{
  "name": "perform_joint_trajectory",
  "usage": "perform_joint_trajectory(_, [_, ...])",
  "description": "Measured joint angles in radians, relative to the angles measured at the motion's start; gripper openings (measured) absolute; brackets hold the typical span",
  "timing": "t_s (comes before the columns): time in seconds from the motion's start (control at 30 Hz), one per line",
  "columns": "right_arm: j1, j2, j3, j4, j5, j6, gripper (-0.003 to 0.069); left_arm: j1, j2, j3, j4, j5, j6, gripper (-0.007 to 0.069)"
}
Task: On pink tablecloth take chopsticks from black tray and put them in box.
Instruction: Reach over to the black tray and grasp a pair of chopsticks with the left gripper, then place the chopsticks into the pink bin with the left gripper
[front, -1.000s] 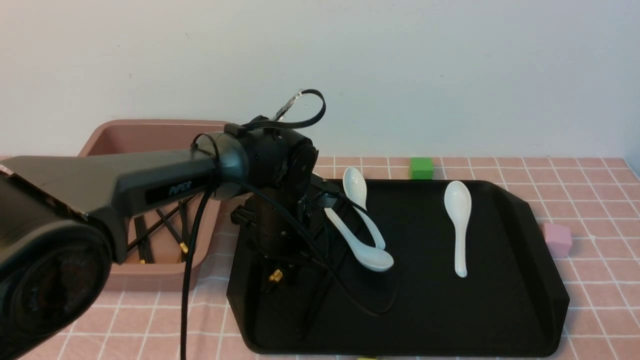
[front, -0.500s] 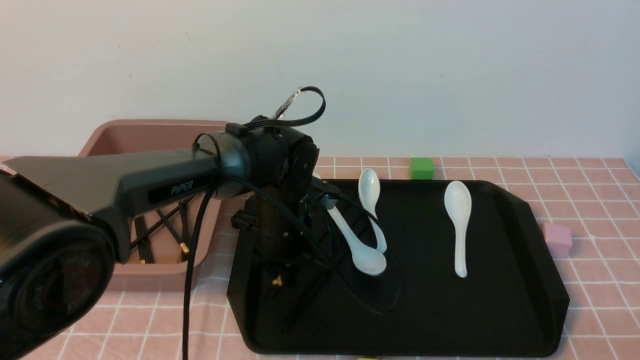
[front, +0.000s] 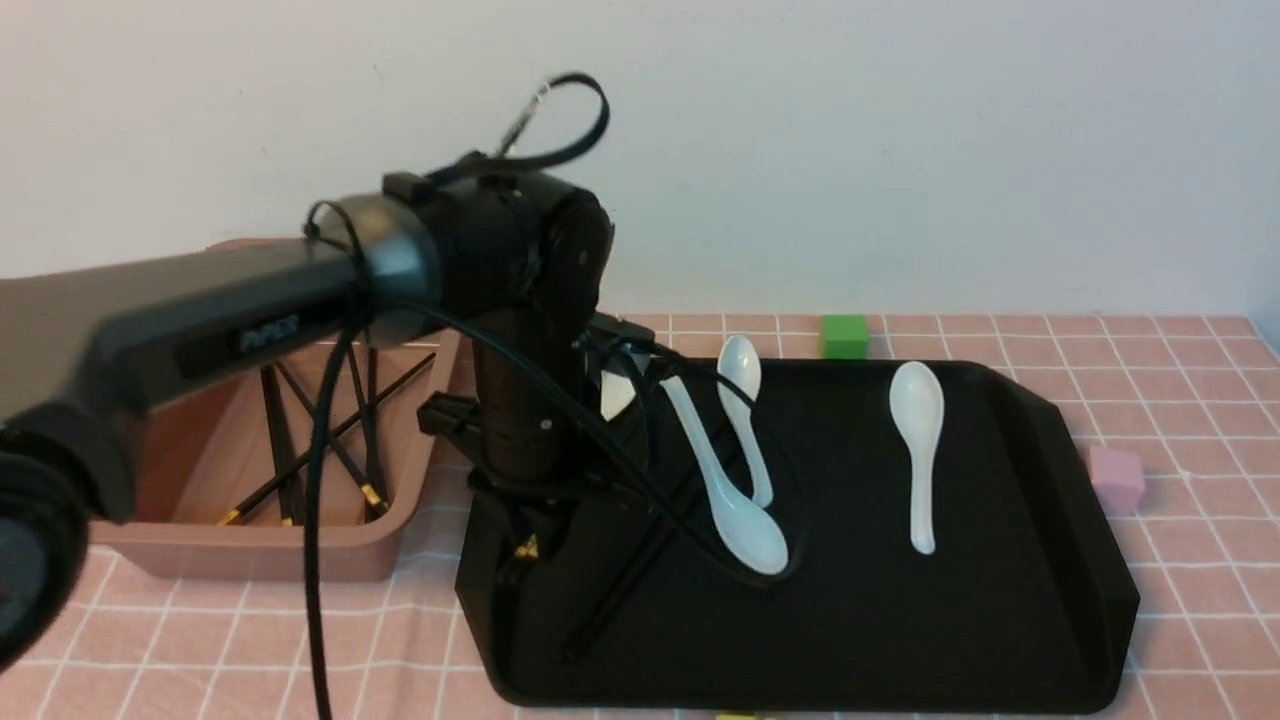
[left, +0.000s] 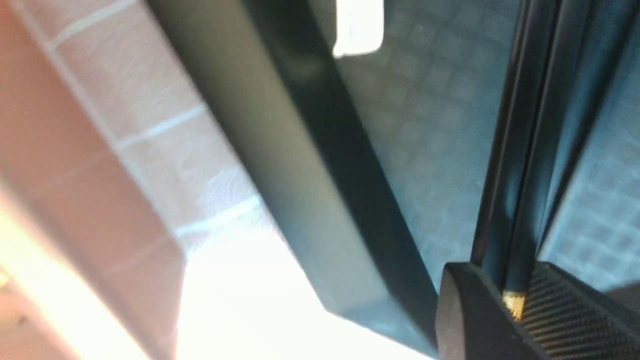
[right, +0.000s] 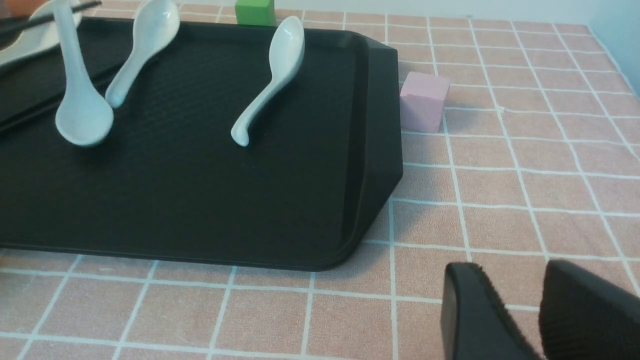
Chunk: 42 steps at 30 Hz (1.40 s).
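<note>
Over the tray's left side, chopsticks clamped in the left gripper

Nearest the robot, the right gripper (right: 522, 300) hangs low over the pink cloth (right: 500, 190), just off the near right corner of the black tray (right: 320, 210). Its two dark fingers stand close, with a thin slit of cloth showing between the tips and nothing held; whether they fully meet I cannot tell. On the tray's left side the left gripper (left: 514, 287) points down from its bent wrist, its jaws clenched on a pair of black chopsticks (left: 517, 150) right at the gold band. In the left wrist view the pair runs out over the textured tray floor, near the raised left rim; whether the tips touch the floor I cannot tell. A black stick (front: 625, 580) slants across the floor toward the spoons, and I cannot tell if it belongs to the held pair. Further in, two white spoons (front: 745, 440) lie side by side near the middle of the tray, and a third spoon (front: 915, 450) lies alone to their right. Just left of the tray, the brown-pink box (front: 250, 550) holds several more chopsticks (front: 300, 440), leaning criss-cross inside. A pale pink cube (front: 1115, 478) sits just off the tray's right rim, and a green cube (front: 843, 335) sits beyond its far edge
</note>
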Motion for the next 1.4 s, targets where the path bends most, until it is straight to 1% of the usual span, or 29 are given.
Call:
perform_joint_trajectory(0.13, [0.000,0.000,0.000,0.000,0.000,0.000,0.0233,0.000,-0.059,0.000,-0.001,0.037,-0.017,0.0125])
perform_joint_trajectory(0.4, [0.000,0.000,0.000,0.000,0.000,0.000,0.0238,0.000,-0.183,0.001,0.016,0.049,-0.019,0.0125])
perform_joint_trajectory(0.47, [0.000,0.000,0.000,0.000,0.000,0.000,0.0239,0.005,-0.223,0.003,0.076,0.055,-0.021,0.0125])
perform_joint_trajectory(0.5, [0.000,0.000,0.000,0.000,0.000,0.000,0.0239,0.006,-0.225,0.003,0.081,0.056,-0.021,0.0125])
perform_joint_trajectory(0.57, [0.000,0.000,0.000,0.000,0.000,0.000,0.0239,0.043,-0.246,0.003,0.120,0.058,-0.039,0.0125])
perform_joint_trajectory(0.7, [0.000,0.000,0.000,0.000,0.000,0.000,0.0239,0.136,-0.252,0.020,0.130,0.057,-0.049,0.0125])
perform_joint_trajectory(0.8, [0.000,0.000,0.000,0.000,0.000,0.000,0.0239,0.255,-0.250,0.079,0.131,0.050,-0.060,0.0125])
perform_joint_trajectory(0.9, [0.000,0.000,0.000,0.000,0.000,0.000,0.0239,0.349,-0.241,0.127,0.128,-0.008,-0.078,0.0125])
perform_joint_trajectory(1.03, [0.000,0.000,0.000,0.000,0.000,0.000,0.0239,0.405,-0.211,0.136,0.128,-0.066,-0.103,0.0125])
perform_joint_trajectory(1.2, [0.000,0.000,0.000,0.000,0.000,0.000,0.0239,0.409,-0.164,0.136,0.126,-0.100,-0.120,0.0125])
perform_joint_trajectory(1.27, [0.000,0.000,0.000,0.000,0.000,0.000,0.0239,0.409,-0.148,0.136,0.126,-0.104,-0.121,0.0141])
perform_joint_trajectory(1.3, [0.000,0.000,0.000,0.000,0.000,0.000,0.0239,0.409,-0.140,0.136,0.126,-0.107,-0.122,0.0163])
perform_joint_trajectory(1.33, [0.000,0.000,0.000,0.000,0.000,0.000,0.0239,0.409,-0.135,0.138,0.126,-0.110,-0.123,0.0190])
perform_joint_trajectory(1.4, [0.000,0.000,0.000,0.000,0.000,0.000,0.0239,0.409,-0.133,0.138,0.125,-0.112,-0.124,0.0269])
